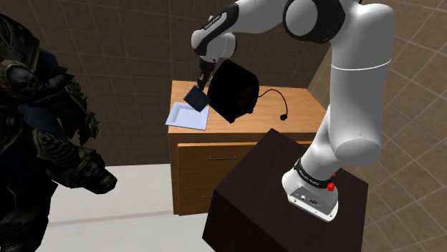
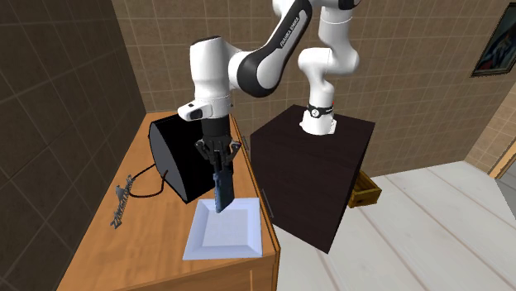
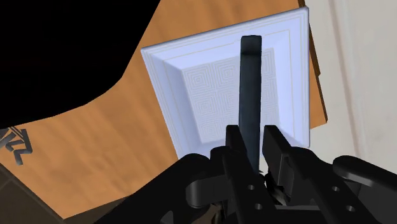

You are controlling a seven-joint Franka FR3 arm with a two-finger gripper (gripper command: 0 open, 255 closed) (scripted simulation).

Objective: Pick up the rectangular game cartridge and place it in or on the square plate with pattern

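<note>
While in hand (image 3: 253, 145), cartridge (image 3: 250, 83) over plate (image 3: 167, 70).

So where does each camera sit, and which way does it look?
Shoulder view: behind the stand, looking down over the dresser; arm and stand show.
Second exterior view: beyond the dresser, facing the arm and gripper.
Wrist view: on the wrist, along the gripper, down at the plate.
Shared: all show the held cartridge over the plate.
</note>
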